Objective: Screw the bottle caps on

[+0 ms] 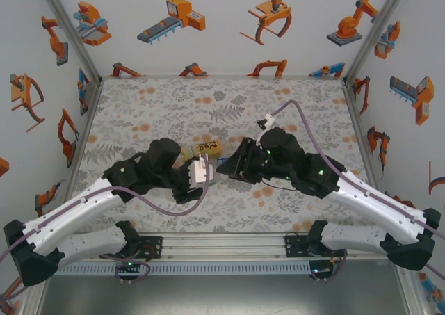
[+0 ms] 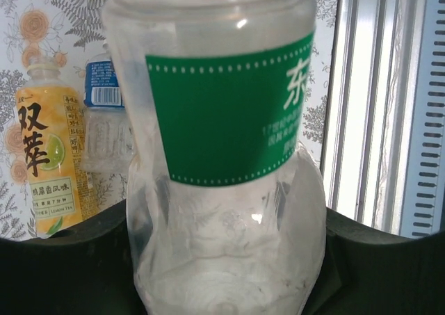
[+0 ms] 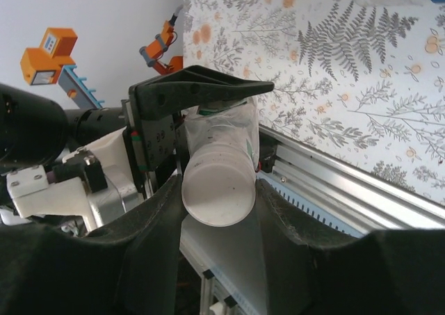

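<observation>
**Green bottle capping: cross-thread and slip risk**

Left claw (image 2: 222,259) clamped across the body of the green-label bottle (image 2: 229,106), lifted off the mat (image 3: 361,71); right claw (image 3: 217,205) closed on the white cap (image 3: 217,190), flat face toward its wrist, just past the left claw's upper finger (image 3: 201,89), at the bottle's mouth end. Cannot tell whether the threads have caught. Probably mid-screwing.

Risks:
- cap axis tilted against the neck, so cross-threading
- thin bottle wall squashing or spinning inside the left claw under torque, so no tightening
- cap slipping between the right claw's fingers while turning

Yellow bottle (image 2: 49,155) and blue-label bottle (image 2: 104,113) side by side on the mat beyond the left claw, well apart from it.
</observation>
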`<state>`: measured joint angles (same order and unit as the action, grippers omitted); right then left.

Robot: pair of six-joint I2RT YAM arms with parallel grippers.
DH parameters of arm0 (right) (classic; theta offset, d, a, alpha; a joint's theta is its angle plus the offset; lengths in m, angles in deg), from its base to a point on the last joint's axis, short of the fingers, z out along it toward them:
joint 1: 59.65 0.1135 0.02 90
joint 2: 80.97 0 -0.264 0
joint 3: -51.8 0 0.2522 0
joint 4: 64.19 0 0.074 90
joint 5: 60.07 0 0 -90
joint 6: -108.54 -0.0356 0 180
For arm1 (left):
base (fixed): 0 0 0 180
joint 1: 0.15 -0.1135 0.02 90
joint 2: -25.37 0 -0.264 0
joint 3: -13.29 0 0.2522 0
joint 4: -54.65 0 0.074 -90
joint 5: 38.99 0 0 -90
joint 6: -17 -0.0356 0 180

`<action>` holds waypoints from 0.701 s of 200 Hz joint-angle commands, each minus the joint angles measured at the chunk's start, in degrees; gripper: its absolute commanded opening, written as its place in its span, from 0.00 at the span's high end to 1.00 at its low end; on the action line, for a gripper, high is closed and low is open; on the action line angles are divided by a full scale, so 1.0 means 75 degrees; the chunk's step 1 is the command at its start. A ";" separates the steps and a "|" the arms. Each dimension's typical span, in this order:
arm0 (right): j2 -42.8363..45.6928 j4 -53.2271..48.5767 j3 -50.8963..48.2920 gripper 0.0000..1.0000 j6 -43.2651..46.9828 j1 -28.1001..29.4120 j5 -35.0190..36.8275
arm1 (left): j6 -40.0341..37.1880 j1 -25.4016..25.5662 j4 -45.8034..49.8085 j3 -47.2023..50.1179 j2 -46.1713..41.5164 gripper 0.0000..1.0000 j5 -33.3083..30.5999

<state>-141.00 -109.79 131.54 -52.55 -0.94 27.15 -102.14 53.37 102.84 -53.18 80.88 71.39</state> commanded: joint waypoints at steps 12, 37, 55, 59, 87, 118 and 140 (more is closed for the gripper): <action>0.0197 -0.1002 -0.0614 1.00 -0.0423 -0.0231 0.0566 | 0.0162 0.0060 -0.1566 -0.0062 -0.0522 1.00 0.0561; 0.0145 -0.0670 -0.0553 1.00 -0.0435 -0.0365 0.0313 | 0.0214 0.0060 -0.1591 -0.0108 -0.0294 1.00 0.0616; 0.0094 -0.0493 -0.0533 0.96 -0.0490 -0.0379 0.0180 | 0.0272 0.0060 -0.1685 -0.0125 -0.0193 1.00 0.0632; 0.0106 -0.0415 -0.0551 0.94 -0.0522 -0.0378 0.0160 | 0.0288 0.0054 -0.1742 -0.0112 -0.0183 1.00 0.0624; 0.0176 0.0013 -0.0689 0.79 -0.0744 -0.0385 0.0137 | 0.0433 0.0060 -0.2068 -0.0028 -0.0056 1.00 0.0651; 0.0233 0.0439 -0.0748 0.74 -0.0767 -0.0399 0.0105 | 0.0717 0.0060 -0.2487 0.0231 0.0052 1.00 0.0738; 0.0219 0.0483 -0.0689 0.74 -0.0666 -0.0417 0.0058 | 0.0853 0.0060 -0.2808 0.0460 -0.0006 1.00 0.0751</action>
<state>-138.10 -107.32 127.38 -57.73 -4.28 28.59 -97.51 53.28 94.65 -50.04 81.41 71.54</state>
